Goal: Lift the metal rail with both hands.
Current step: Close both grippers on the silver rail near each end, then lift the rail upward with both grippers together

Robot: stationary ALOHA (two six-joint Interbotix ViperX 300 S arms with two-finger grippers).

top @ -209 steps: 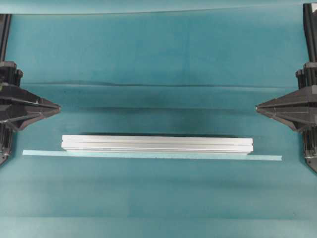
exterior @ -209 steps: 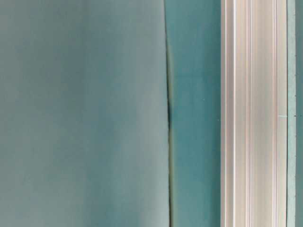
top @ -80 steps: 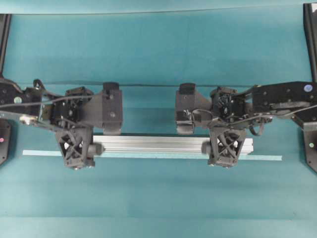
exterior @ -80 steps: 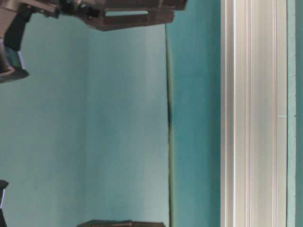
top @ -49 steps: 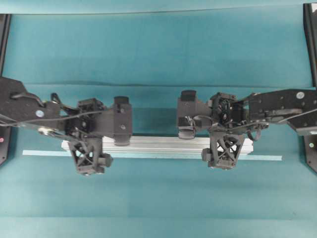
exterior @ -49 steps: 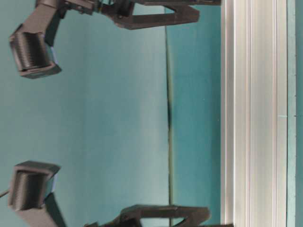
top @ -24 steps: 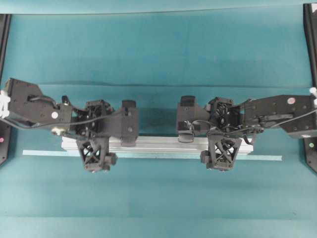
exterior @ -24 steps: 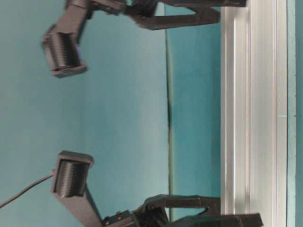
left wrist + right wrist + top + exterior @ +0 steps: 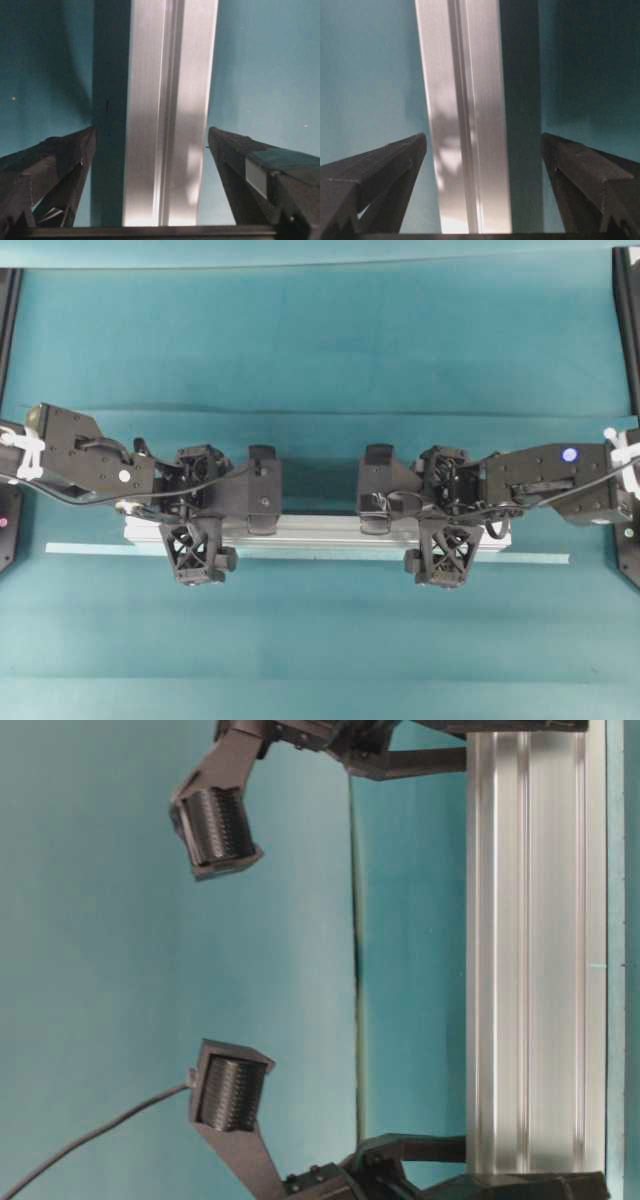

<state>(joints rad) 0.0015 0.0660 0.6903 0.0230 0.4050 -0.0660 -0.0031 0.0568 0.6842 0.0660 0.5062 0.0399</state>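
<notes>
The metal rail [image 9: 320, 530], a long silver-grey grooved bar, lies flat on the teal cloth across the middle of the overhead view. My left gripper [image 9: 195, 530] straddles it near its left end, and my right gripper [image 9: 445, 530] straddles it near its right end. In the left wrist view the rail [image 9: 170, 110] runs between the wide-spread fingers of the left gripper [image 9: 151, 131], with cloth showing on both sides. The right wrist view shows the same: the rail [image 9: 465, 110] inside the open right gripper [image 9: 483, 135], untouched. At table level the rail [image 9: 530, 960] rests on the cloth.
A thin pale-teal tape strip [image 9: 320, 553] lies along the rail's near side and sticks out past both ends. A fold in the cloth [image 9: 320, 412] runs across behind the arms. Black arm bases stand at the left [image 9: 8, 520] and right [image 9: 630, 540] edges.
Both arms have come lower over the rail, so the fingers now reach down beside it. The left gripper has shifted slightly right. Both stay open and the rail has not moved.
</notes>
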